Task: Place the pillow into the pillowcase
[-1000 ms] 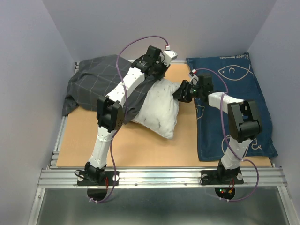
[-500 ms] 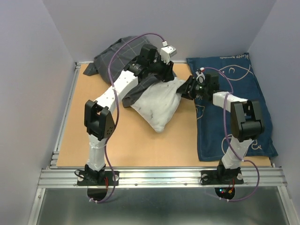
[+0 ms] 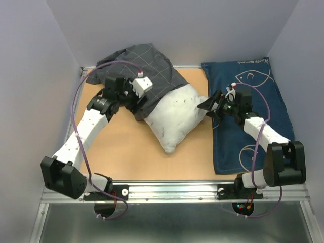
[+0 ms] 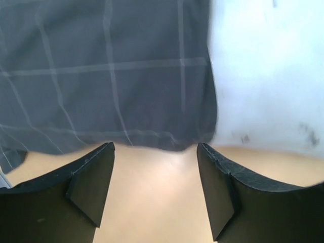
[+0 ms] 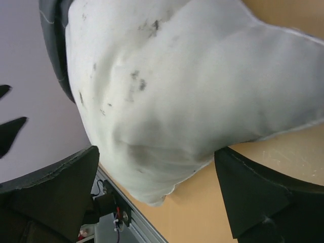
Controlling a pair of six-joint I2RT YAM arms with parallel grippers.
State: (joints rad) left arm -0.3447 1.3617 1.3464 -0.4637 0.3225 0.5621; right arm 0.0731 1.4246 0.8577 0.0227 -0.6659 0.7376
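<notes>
The white pillow (image 3: 176,117) lies at an angle in the middle of the table, with its far left part inside the dark grey grid-patterned pillowcase (image 3: 144,63). My left gripper (image 3: 135,108) stands open at the pillowcase's near hem. In the left wrist view the gripper (image 4: 155,148) holds nothing; bare table lies between its fingers, the pillowcase (image 4: 106,76) hem sits just ahead and the pillow (image 4: 268,71) is to the right. My right gripper (image 3: 206,107) is open beside the pillow's right corner. In the right wrist view its jaws (image 5: 156,151) stand wide, apart from the pillow (image 5: 192,86).
A navy blue cloth with white fish drawings (image 3: 253,121) lies flat along the right side, under the right arm. The tan table (image 3: 126,152) is bounded by lilac walls at the back and sides and an aluminium rail (image 3: 172,190) at the front.
Both grippers have opened and let go. The left arm swung back to the left and lower; the right drew back to the right. The pillowcase lies no further over the pillow.
</notes>
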